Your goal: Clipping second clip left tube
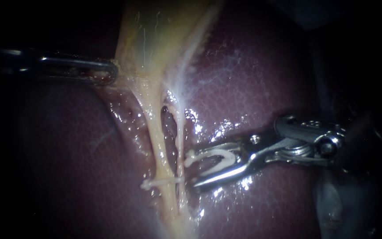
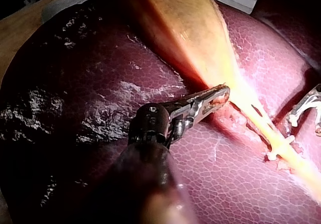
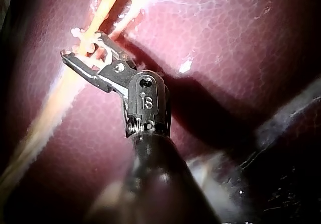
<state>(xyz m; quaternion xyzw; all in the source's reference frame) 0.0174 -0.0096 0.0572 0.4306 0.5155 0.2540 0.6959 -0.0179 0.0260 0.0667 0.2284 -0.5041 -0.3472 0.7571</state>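
Observation:
Two tubes run down from the gallbladder: the yellow left tube and a thinner whitish right tube. A white clip sits across the left tube low down. My right instrument comes in from the right. Its jaws stand wide apart with an open white clip seated between them, touching both. The tips lie just right of the whitish tube, a little above the seated clip, with no tube between them. My left instrument is shut on the gallbladder's edge and holds it to the left.
Dark red liver lies under and around everything, wet and glistening near the tubes. In the left wrist view the left instrument grips where the gallbladder narrows, and the right instrument shows beyond the tubes.

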